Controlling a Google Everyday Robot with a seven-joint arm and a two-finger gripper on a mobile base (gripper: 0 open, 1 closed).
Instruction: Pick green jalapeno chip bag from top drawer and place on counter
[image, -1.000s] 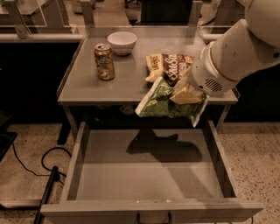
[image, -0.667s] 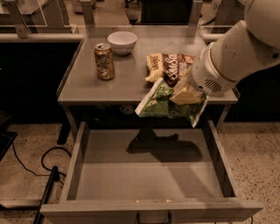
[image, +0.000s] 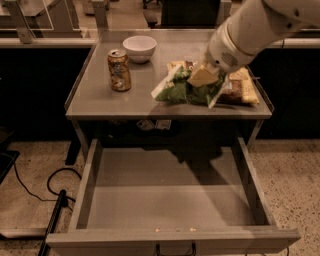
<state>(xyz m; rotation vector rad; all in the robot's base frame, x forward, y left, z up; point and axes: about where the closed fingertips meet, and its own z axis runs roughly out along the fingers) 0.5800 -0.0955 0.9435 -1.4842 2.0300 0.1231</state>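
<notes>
gripper: its pale fingers were closed on the upper part of the green jalapeno chip bag, at the end of a bulky white arm that reached in from the upper right.
green jalapeno chip bag: it was out of the drawer and over the right half of the counter, tilted with one white-edged corner pointing left. Whether its lower edge rested on the surface could not be made out.
handling: it was judged light, soft and crinkly, a slick film that puckered under the pinch. The chips inside were likely brittle, so a gentle squeeze suited it.
where to hold: the flat sealed edge or a top corner looked best, away from the puffed middle.
brown-and-cream chip bag: it lay flat and glossy just to the right of the green bag, partly covered by it.
soda can: a rigid cylinder, upright and well apart on the left.
white bowl: smooth and round, behind the can.
counter: a matte grey metal top with thin raised side rims.
top drawer: it was pulled fully open below, shallow grey sheet metal with low walls and a dark handle at the front.
</notes>
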